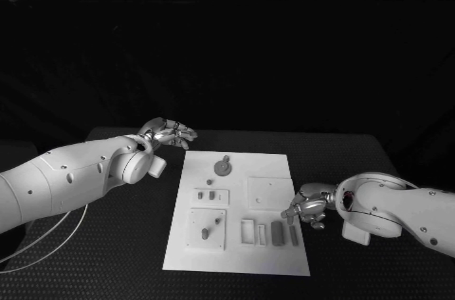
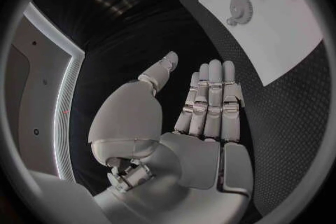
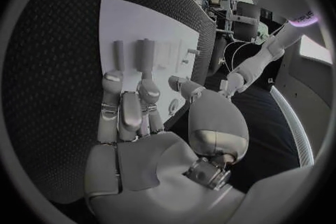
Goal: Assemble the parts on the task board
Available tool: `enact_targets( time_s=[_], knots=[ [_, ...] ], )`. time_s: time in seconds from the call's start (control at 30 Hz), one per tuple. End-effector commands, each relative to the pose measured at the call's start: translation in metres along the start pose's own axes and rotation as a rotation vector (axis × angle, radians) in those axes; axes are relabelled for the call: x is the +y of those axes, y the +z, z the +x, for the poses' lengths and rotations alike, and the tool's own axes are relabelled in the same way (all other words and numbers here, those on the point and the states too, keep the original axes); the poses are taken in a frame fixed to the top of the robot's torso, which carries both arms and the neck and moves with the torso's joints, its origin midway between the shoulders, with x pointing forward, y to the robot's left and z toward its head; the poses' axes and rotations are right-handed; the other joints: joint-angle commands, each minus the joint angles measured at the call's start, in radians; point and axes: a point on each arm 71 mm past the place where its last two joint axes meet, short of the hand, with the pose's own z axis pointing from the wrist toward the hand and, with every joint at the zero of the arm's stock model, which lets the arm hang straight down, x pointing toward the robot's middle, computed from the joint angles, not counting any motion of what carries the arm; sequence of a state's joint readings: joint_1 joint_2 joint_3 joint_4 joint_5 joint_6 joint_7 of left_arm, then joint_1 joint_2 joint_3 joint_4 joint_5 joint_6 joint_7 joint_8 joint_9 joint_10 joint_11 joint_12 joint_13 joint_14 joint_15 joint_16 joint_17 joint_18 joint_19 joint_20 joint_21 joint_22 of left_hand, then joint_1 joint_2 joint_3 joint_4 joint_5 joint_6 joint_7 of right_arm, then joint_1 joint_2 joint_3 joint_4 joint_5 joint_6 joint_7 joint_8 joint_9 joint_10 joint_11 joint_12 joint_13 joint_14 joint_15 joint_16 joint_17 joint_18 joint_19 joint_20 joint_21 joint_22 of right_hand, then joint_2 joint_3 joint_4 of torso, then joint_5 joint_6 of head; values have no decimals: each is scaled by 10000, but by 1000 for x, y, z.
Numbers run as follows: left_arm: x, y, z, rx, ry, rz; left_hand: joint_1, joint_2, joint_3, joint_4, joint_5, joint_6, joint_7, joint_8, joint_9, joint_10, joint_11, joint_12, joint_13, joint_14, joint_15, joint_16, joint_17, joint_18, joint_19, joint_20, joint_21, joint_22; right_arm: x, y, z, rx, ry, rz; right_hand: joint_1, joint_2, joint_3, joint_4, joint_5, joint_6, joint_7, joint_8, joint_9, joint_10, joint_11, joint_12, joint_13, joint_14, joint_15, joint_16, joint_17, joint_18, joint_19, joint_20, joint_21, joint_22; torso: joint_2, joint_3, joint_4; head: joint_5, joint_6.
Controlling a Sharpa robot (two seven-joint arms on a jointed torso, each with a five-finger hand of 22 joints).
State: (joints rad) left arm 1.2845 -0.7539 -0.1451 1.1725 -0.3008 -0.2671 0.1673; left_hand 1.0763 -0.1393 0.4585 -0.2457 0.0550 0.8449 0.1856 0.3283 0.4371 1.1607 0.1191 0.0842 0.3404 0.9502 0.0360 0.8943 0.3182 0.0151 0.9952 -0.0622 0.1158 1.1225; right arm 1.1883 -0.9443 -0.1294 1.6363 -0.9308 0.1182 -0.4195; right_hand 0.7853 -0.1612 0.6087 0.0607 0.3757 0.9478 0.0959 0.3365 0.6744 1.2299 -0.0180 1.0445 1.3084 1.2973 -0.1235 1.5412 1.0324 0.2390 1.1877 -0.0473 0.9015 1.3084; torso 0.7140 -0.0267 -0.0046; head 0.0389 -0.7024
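Observation:
The white task board lies in the middle of the table. On it are a round toothed disc, a small peg, a square plate and, near the right edge, a grey bar beside a thinner bar. My right hand hovers at the board's right edge just behind these bars, fingers apart and holding nothing; in the right wrist view its fingers point toward the grey bar. My left hand is off the board's far left corner, open and flat, with the disc beyond it.
A low block with a slot and a larger plate with a peg sit on the board's left half. Two narrow white slots lie left of the grey bar. A white cable loops on the table at the left.

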Motion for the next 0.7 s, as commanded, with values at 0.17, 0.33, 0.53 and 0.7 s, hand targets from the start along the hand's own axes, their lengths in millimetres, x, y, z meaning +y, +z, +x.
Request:
enact_targets(
  time_s=[0.17, 0.33, 0.53, 0.7],
  knots=[
    [-4, 0, 5, 220, -203, 296, -89, 40, -44, 54, -36, -70, -9, 54, -16, -83, 14, -44, 16, 7, 37, -49, 23, -17, 26, 28, -61, 17, -5, 0, 11, 522, -22, 627, -123, -12, 21, 76, -4, 107, -29, -24, 10, 140, -10, 148, 197, 102, -10, 61, 101, 228, 1, -103, 59, 190, -17, -7, 21, -157, -80],
    [-4, 0, 6, 277, -233, 320, -153, 33, -68, 97, -36, -77, -6, 53, -21, -90, 17, -47, 17, 1, 41, -59, 37, -16, 22, 30, -72, 23, -5, 5, 17, 346, -175, 747, -119, -52, 23, 36, -4, 87, -25, -72, -4, 170, -9, 196, 182, 133, -11, 59, 142, 228, 7, -120, 74, 191, -18, -21, 6, -156, -73],
    [-5, 0, 9, 367, -275, 344, -230, 14, -97, 148, -36, -88, -3, 50, -27, -101, 20, -51, 18, -9, 44, -74, 55, -15, 13, 34, -87, 29, 1, 14, 21, 113, -501, 742, -138, -346, 94, 8, 3, -82, 49, -300, -115, 68, 61, 123, 46, 85, 51, 15, 53, 228, -16, -138, 72, 178, -1, -15, 22, -184, -63],
    [-5, 0, 10, 459, -296, 337, -331, -5, -128, 223, -36, -133, 13, 28, -43, -119, 26, -60, 18, -2, 42, -81, 81, -6, 21, 31, -97, 40, 3, 20, 29, 167, -729, 754, -131, -572, 192, 55, -2, -193, 113, -447, -186, -97, 123, 8, -79, -10, 110, -32, -65, 228, -46, -123, 51, 166, -3, -8, 21, -161, -80]
  ],
)
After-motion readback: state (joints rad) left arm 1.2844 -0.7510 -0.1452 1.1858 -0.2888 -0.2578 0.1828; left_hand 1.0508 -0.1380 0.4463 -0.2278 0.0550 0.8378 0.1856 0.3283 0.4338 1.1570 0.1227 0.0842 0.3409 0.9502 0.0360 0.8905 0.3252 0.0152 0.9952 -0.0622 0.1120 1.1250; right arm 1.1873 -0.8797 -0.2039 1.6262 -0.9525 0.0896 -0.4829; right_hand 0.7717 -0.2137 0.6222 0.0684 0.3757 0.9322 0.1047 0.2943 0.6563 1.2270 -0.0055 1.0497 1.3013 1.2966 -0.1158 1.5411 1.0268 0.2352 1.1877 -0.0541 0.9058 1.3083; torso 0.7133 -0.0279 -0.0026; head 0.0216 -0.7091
